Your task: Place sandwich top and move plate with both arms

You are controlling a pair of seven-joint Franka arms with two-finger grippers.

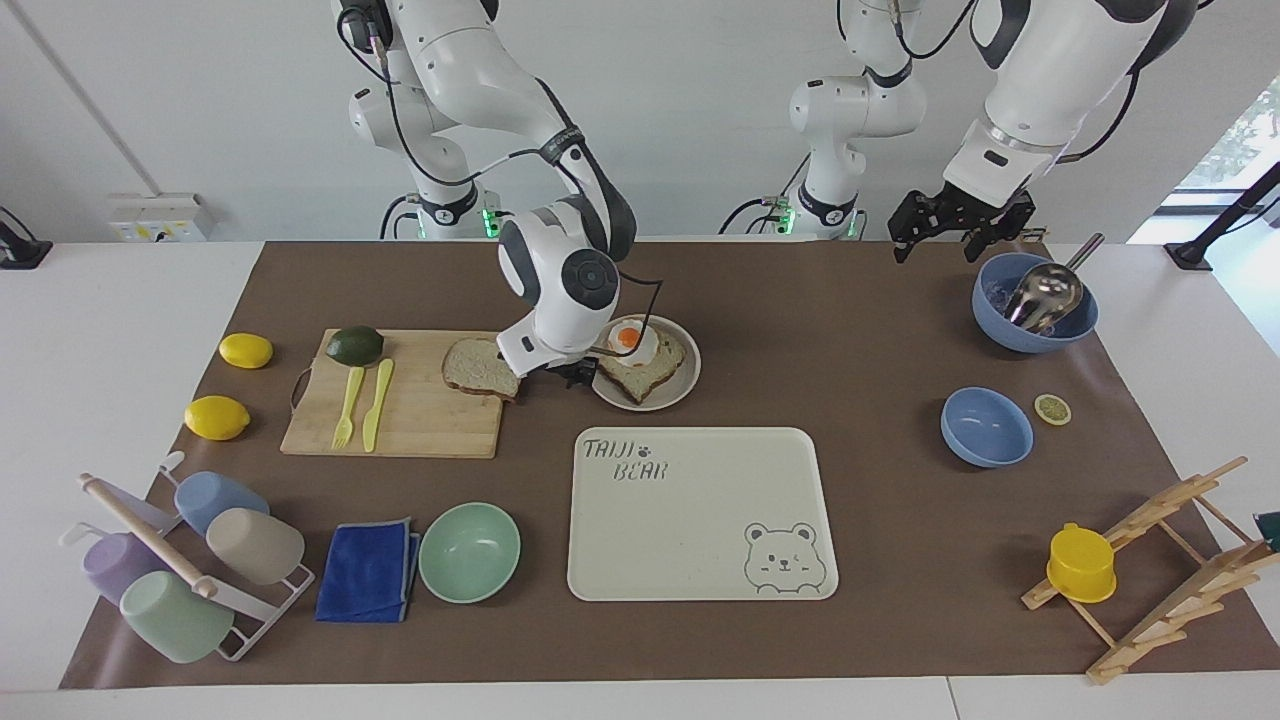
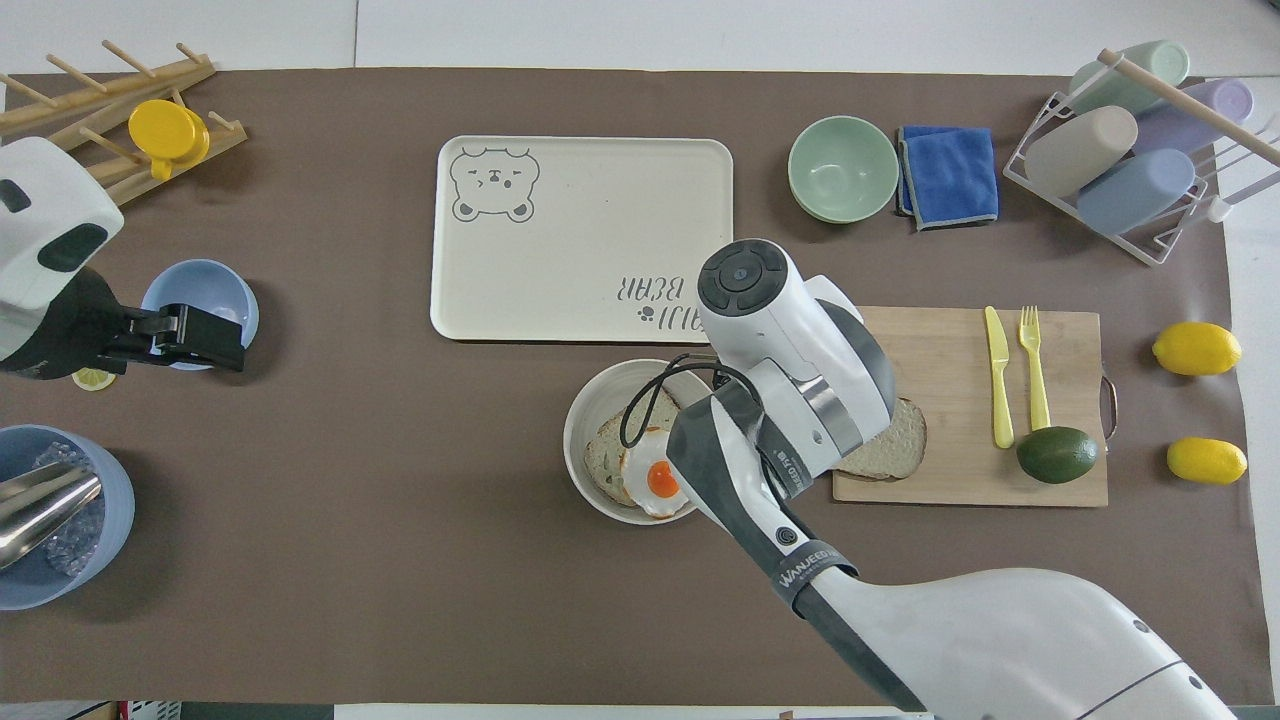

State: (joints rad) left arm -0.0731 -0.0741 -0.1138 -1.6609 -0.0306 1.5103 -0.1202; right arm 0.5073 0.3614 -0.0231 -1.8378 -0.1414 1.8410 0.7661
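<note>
The sandwich top [image 1: 478, 366] [image 2: 897, 450], a plain bread slice, lies flat on the wooden cutting board [image 1: 420, 420], at the end beside the plate [image 1: 693, 372] [image 2: 574, 440]. The plate holds another slice with a fried egg [image 1: 630, 340] [image 2: 655, 478]. My right gripper [image 1: 572, 376] is down low in the gap between the sandwich top and the plate, open, holding nothing; its own wrist hides it in the overhead view. My left gripper [image 1: 938, 245] [image 2: 225, 345] waits open above the small blue bowl [image 2: 180, 290].
The bear-printed tray [image 1: 700, 510] lies just farther from the robots than the plate. A yellow knife and fork [image 1: 362, 405] and an avocado [image 1: 355, 345] share the board. A green bowl [image 1: 470, 550], a blue cloth [image 1: 368, 570], a cup rack [image 1: 190, 570] and a blue bowl with a scoop [image 1: 1035, 300] stand around.
</note>
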